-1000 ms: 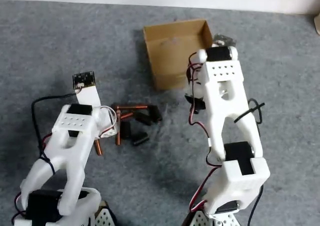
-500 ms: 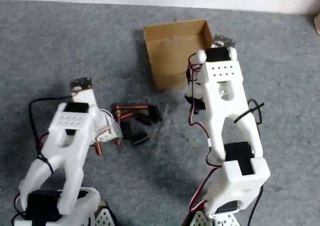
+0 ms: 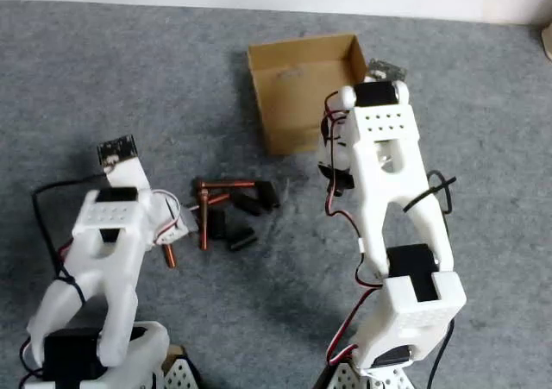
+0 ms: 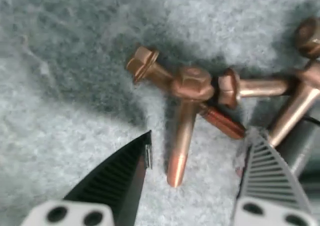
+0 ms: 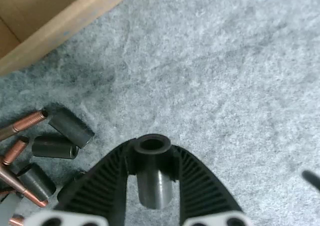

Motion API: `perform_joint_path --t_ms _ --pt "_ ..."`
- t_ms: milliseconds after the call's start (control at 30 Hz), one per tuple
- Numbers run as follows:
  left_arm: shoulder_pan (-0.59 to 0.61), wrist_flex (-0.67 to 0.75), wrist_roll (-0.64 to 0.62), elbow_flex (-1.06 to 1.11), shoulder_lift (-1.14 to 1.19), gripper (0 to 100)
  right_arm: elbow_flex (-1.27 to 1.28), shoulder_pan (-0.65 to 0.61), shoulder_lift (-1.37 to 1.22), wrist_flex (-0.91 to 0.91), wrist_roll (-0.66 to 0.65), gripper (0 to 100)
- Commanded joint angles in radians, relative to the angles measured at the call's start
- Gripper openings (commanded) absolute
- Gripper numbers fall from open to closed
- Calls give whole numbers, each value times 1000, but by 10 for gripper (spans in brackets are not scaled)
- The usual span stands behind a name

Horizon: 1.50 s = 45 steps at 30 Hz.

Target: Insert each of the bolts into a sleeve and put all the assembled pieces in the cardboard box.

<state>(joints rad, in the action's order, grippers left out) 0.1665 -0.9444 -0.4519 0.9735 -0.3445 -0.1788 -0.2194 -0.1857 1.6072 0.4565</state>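
Note:
Several copper bolts (image 3: 203, 219) and black sleeves (image 3: 247, 204) lie in a loose pile on the grey carpet between the arms. My left gripper (image 4: 195, 161) is open just above the carpet, with one bolt (image 4: 181, 138) lying between its fingers, tip toward the camera, and other bolt heads (image 4: 142, 65) crossed behind it. In the high view the left gripper (image 3: 183, 227) is at the pile's left edge. My right gripper (image 5: 152, 173) is shut on a black sleeve (image 5: 151, 178), held above the carpet near the cardboard box (image 3: 302, 87). The right arm (image 3: 384, 147) stands right of the pile.
One bolt (image 3: 169, 255) lies apart by the left arm. Loose sleeves (image 5: 71, 128) and bolt tips (image 5: 24, 123) lie to the left of the right gripper, with the box wall (image 5: 55, 28) beyond. Open carpet extends to the right of the right arm.
The left arm has swung leftward and drawn back from the pile. The right arm and the bolts and sleeves on the carpet have stayed where they were.

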Motion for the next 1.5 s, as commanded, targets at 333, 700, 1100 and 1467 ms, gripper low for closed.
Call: perform_joint_path --t_ms 333,700,1100,1467 --pt "7 109 -2 48 -33 89 -2 8 58 -12 -12 4" --pt "7 109 40 54 -33 5 -2 8 58 -12 -12 4" --pt "-122 69 34 -45 -42 5 -2 8 58 -12 -5 4" --pt "-189 -371 5 -568 -42 5 -2 8 62 -12 -8 4"
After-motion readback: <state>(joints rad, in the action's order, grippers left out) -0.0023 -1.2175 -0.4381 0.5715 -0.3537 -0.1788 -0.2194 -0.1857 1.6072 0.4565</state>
